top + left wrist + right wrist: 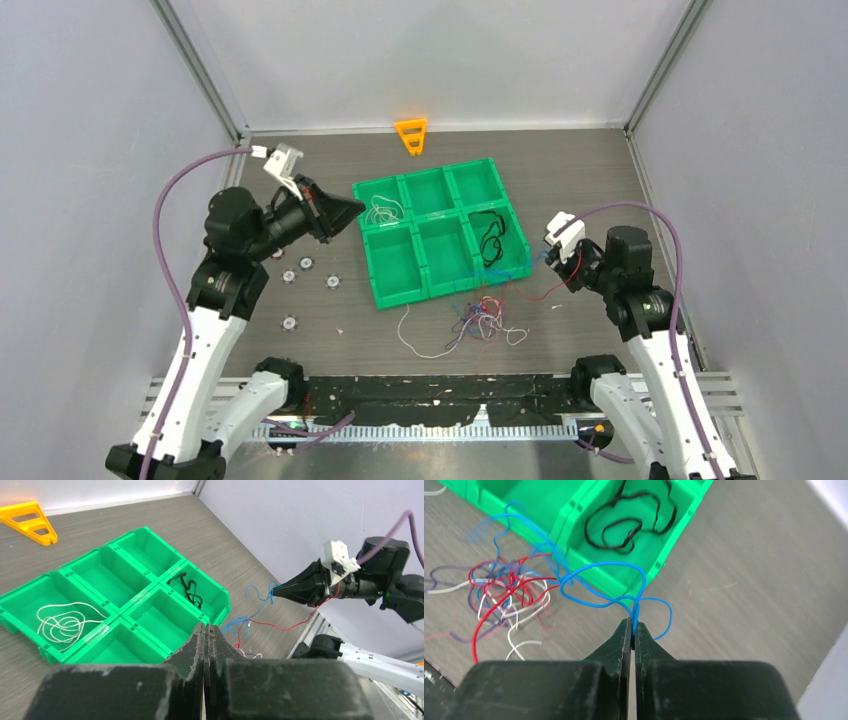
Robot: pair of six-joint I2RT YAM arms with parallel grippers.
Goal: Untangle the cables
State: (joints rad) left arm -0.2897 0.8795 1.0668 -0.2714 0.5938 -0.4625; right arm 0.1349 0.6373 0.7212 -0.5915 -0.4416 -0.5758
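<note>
I'm holding the right gripper [632, 627] closed on the blue cable [604, 565], the jaws pinching it right at their tips. The wire is looping up ahead of the jaws and trailing off to their left toward the tangle of cables [509, 587]. That tangle is lying on the table [749, 580] ahead and left of the right jaws, with red, white, purple and blue strands crossing each other. A red cable [489, 610] is curving out of it back toward the gripper's left side. Straight ahead of the right jaws the green tray [569, 525] is sitting just beyond the blue loops, and a black cable [624, 530] is lying coiled in the compartment nearest them. The left gripper [205, 630] is sitting fully closed with nothing between its jaws, hanging above the table. The tray is lying ahead of and below its tips, and a white cable [60, 620] is lying coiled in the compartment ahead-left of them. The right gripper is showing ahead-right of the left jaws, well apart. An orange triangular piece [30, 522] is lying far ahead-left of them, past the tray. In the top view I'm seeing small round discs [305, 263] lying on the table behind the left jaws, and a loose white strand [420, 345] running out of the tangle's left side.
</note>
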